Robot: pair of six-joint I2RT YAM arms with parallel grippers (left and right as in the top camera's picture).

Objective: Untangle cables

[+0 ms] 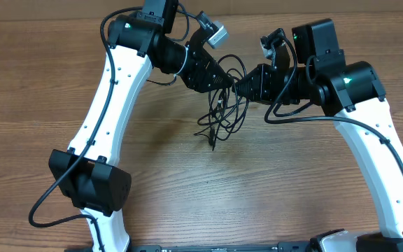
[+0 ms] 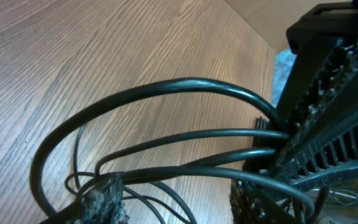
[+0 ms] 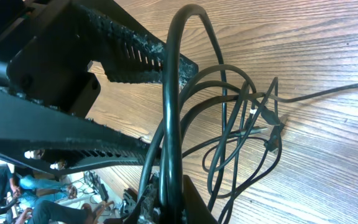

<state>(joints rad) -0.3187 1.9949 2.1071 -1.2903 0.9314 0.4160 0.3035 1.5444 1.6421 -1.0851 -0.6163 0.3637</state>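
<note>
A tangle of thin black cables (image 1: 221, 115) hangs between the two arms over the middle of the table, its lower loops hanging above the wood. My right gripper (image 1: 246, 83) is shut on a bunch of the cables (image 3: 241, 130), which rise in a tight loop from its jaws (image 3: 173, 202). My left gripper (image 1: 224, 78) faces it closely. In the left wrist view, its fingers (image 2: 104, 200) stand apart and cable strands (image 2: 166, 87) run loosely across the gap (image 2: 179, 196). Small plug ends (image 3: 272, 132) dangle in the tangle.
The wooden table (image 1: 187, 182) lies under everything. One thin strand (image 3: 340, 90) sticks out to the left above the wood. The right arm's own thicker wire (image 1: 285, 115) loops beside the tangle. Both arm bases stand at the front edge.
</note>
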